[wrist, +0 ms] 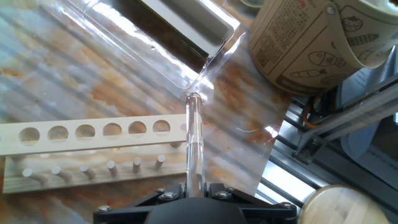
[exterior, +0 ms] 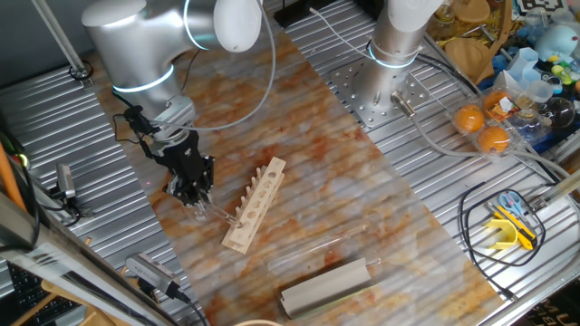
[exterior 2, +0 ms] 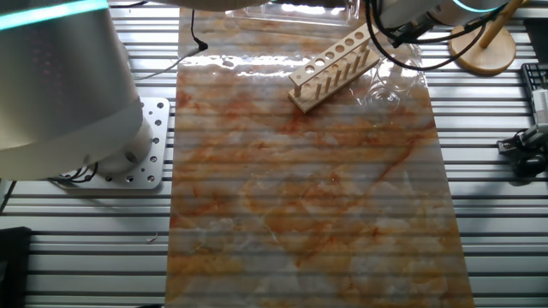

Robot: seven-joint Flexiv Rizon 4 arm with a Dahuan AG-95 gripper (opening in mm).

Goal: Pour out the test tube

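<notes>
Clutter rings the work area: we see a wooden test tube rack lying on the marbled orange-and-white mat that covers the ribbed metal counter, with a clear plastic tray and a grey rectangular block beyond it. In the hand view a printed paper cup stands at the mat's far corner. Oranges and blue-handled scissors sit well apart at the counter's edge.

The rack is pale wood, a long bar drilled with a row of round holes and fitted with short pegs on its lower board. In the other fixed view we make out a squat clear glass beaker just beside the rack's end, faint against the mat.

The test tube is thin clear glass, and the hand view shows it running straight out from between the fingers, crossing in front of the rack's end. We see the fingers closed on its near end, the jaws drawn in tight against the glass.

The silver arm bends down from its big elbow joint, with the black wrist held well above the mat just beside the rack
</notes>
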